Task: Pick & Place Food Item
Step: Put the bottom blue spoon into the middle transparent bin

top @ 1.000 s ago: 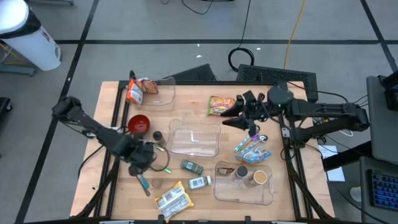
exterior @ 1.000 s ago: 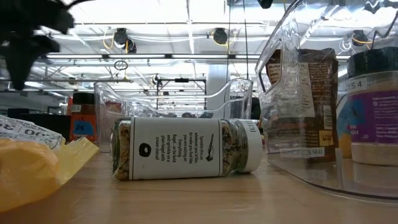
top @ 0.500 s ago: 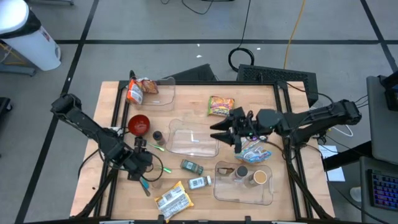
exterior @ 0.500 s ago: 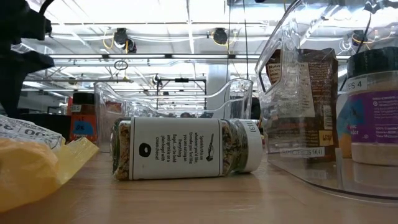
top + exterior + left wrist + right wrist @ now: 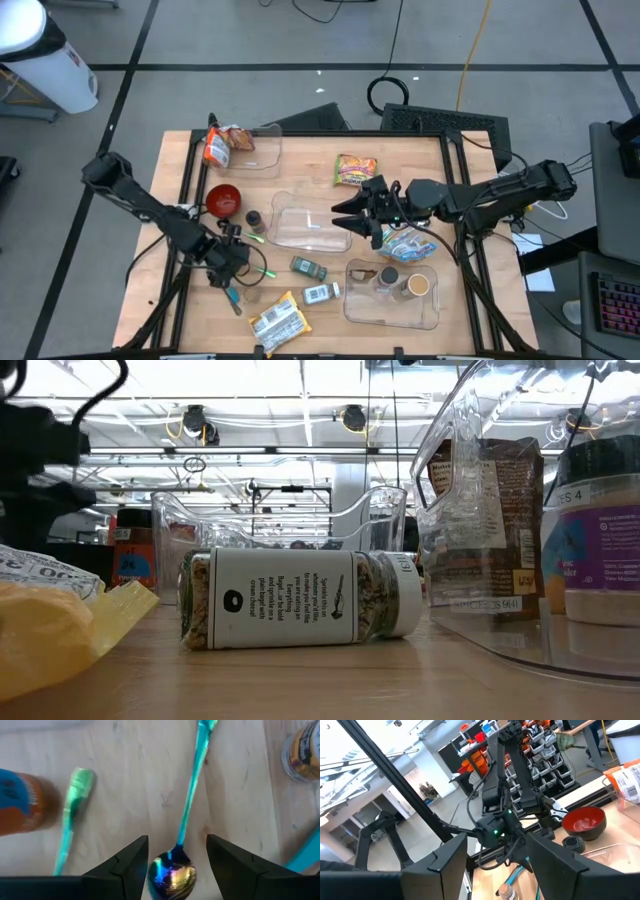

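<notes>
The left gripper (image 5: 232, 262) hangs low over the near-left part of the table (image 5: 180, 300), its two dark fingers (image 5: 131, 865) parted with a clear gap and nothing gripped; in the left wrist view the shiny bowl of an iridescent spoon (image 5: 174, 872) lies on the wood right between them, its teal handle running away from the gripper. Beside it lies a green-handled utensil (image 5: 70, 815), and an orange bottle with a blue label (image 5: 20, 805) sits at the edge of that view. The right gripper (image 5: 345, 214) is stretched out over the middle of the table, above the right edge of the empty clear tray (image 5: 312, 225), its fingers spread apart and holding nothing. Just beside the right arm lies a crumpled blue and white packet (image 5: 405, 243), and behind it a colourful snack bag (image 5: 355, 169). Nearer the front, a small spice jar (image 5: 308, 267) and a second labelled jar (image 5: 320, 293) lie on their sides; the low view shows the labelled one flat on the wood. A yellow wrapped bar (image 5: 275, 320) lies at the front edge. To the right a clear bin (image 5: 430, 315) holds a brown pouch and a dark-lidded jar. A red bowl (image 5: 224, 199) stands at the left, with another clear bin (image 5: 262, 160) and an orange snack pack (image 5: 216, 148) at the far-left corner.
</notes>
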You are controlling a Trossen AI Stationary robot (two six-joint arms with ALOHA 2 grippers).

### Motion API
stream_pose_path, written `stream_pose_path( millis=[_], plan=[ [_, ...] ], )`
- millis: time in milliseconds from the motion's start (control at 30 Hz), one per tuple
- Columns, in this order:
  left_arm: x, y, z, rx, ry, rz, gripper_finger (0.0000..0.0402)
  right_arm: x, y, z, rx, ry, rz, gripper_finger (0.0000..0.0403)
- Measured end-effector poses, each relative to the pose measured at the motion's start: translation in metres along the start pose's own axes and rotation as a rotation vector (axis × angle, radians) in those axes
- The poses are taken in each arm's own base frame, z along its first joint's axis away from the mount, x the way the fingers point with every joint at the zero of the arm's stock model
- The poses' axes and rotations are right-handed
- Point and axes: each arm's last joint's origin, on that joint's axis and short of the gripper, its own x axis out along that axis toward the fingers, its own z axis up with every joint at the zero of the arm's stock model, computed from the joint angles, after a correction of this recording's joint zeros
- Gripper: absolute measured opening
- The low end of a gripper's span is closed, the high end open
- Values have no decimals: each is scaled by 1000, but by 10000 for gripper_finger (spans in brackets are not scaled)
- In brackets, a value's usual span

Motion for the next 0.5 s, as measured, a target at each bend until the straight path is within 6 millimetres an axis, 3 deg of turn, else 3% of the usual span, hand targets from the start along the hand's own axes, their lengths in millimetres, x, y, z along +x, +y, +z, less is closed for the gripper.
stream_pose_path(
  millis=[300, 500],
  plan=[
    [12, 5, 0, 2, 75, 6, 207, 0, 0, 0, -4, 0, -1, 196],
    [18, 6, 1, -22, 120, -28, 162, 0, 0, 0, -13, 1, -1, 196]
  ],
)
